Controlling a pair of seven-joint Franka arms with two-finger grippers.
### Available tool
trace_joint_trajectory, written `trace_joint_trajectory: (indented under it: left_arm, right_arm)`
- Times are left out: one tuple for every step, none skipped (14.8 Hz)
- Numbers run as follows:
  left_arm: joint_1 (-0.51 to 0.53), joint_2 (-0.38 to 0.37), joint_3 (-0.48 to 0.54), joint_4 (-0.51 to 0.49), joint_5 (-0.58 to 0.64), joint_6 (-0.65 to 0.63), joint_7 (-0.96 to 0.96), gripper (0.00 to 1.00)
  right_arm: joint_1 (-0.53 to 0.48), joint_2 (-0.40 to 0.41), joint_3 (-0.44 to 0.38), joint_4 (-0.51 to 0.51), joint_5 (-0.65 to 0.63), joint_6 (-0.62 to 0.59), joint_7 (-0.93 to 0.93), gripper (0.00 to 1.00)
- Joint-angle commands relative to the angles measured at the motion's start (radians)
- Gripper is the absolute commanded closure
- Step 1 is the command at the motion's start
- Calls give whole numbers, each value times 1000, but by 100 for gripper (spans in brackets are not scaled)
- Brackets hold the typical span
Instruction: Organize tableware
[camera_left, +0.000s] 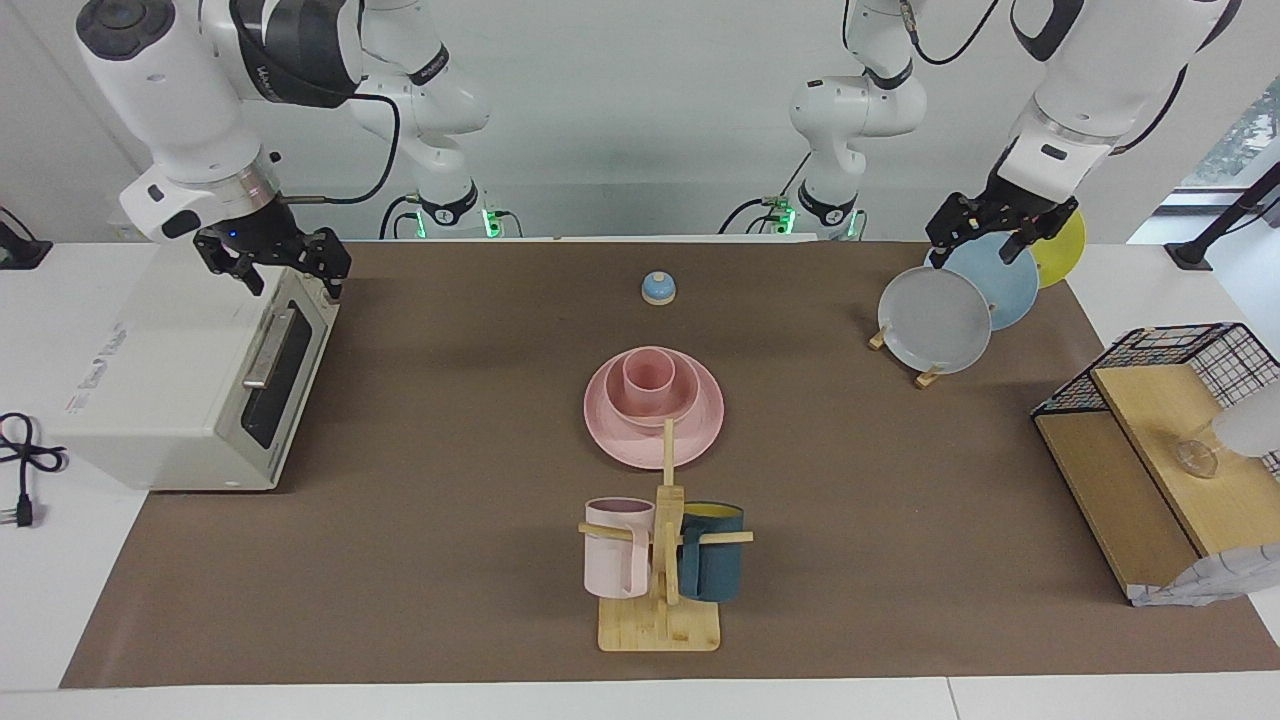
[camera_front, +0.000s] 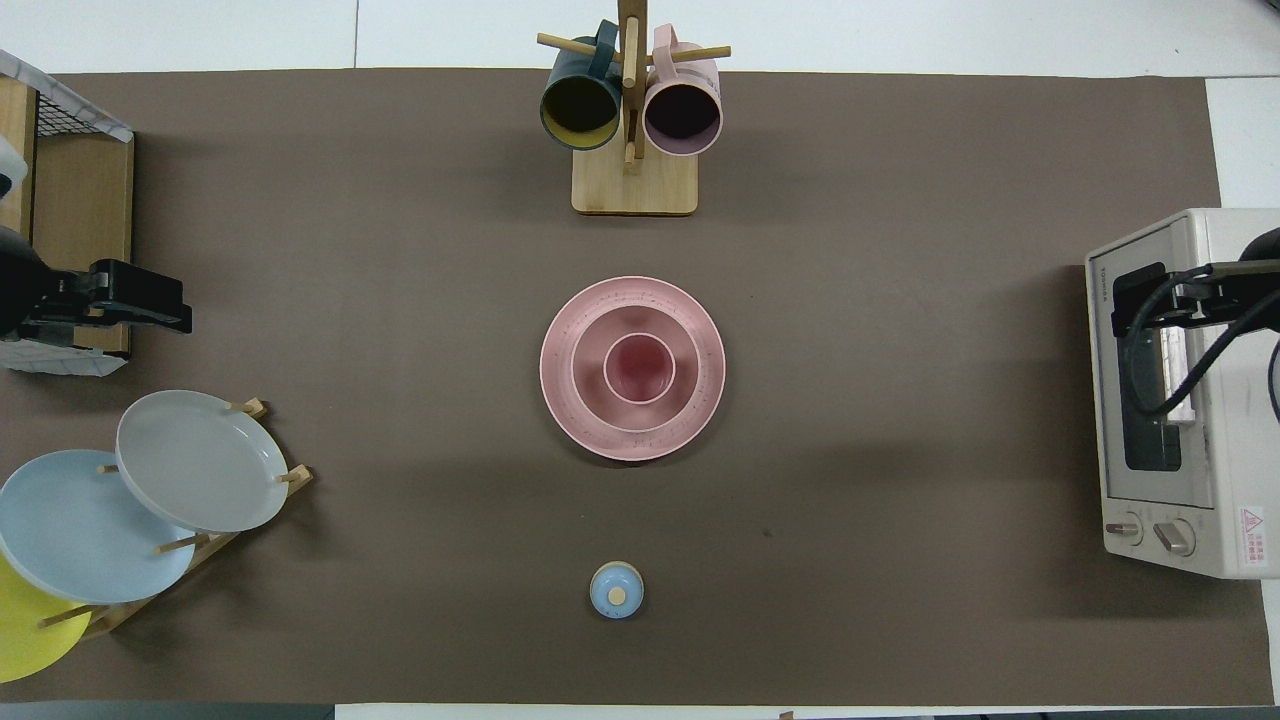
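Observation:
The pink plate (camera_left: 640, 445) lies flat at the middle of the table. The pink bowl (camera_left: 687, 392) sits on it, and the small pink cup (camera_left: 648, 378) stands upright in the bowl. The overhead view shows the plate (camera_front: 562, 400), the bowl (camera_front: 588, 365) and the cup (camera_front: 640, 368) stacked one inside the other. My left gripper (camera_left: 975, 255) hangs open and empty over the plate rack, and also shows in the overhead view (camera_front: 170, 305). My right gripper (camera_left: 290, 280) hangs open and empty over the toaster oven's front, and also shows in the overhead view (camera_front: 1135, 305). Both are well away from the pink set.
A wooden mug tree (camera_left: 660, 625), farther from the robots than the set, holds a pale pink mug (camera_left: 615, 560) and a dark blue mug (camera_left: 712, 565). A rack holds grey (camera_left: 932, 320), blue (camera_left: 1000, 280) and yellow plates. A toaster oven (camera_left: 170, 400), a small blue bell (camera_left: 658, 288) and a wire shelf (camera_left: 1150, 470) stand around.

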Motion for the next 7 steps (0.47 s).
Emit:
trace_joint_trajectory:
  left_arm:
    - [2,-8,-1,-15,-1,6,15,0]
    - [0,-10,-1,-18,-1,12,17,0]
    - [0,-10,-1,-20,-1,15,17,0]
    - [0,-10,-1,-20,-1,17,17,0]
    - [-4,-10,-1,-18,-1,12,14,0]
    - [-6,-10,-1,-23,-1,23,12,0]
    - [-3,-10,-1,-24,-1,26,12,0]
  right_arm:
    - [-23,-18,14,-14,20,-8,-21,0]
    - [-23,-18,13,-14,20,-8,-21,0]
    - [-23,-18,13,-14,20,-8,-21,0]
    - [-23,-18,14,-14,20,-8,-21,0]
    - [-23,-18,14,-12,20,-8,-21,0]
    - [-23,-18,14,-14,20,-8,-21,0]
    - [-23,-18,14,-14,20,-8,-21,0]
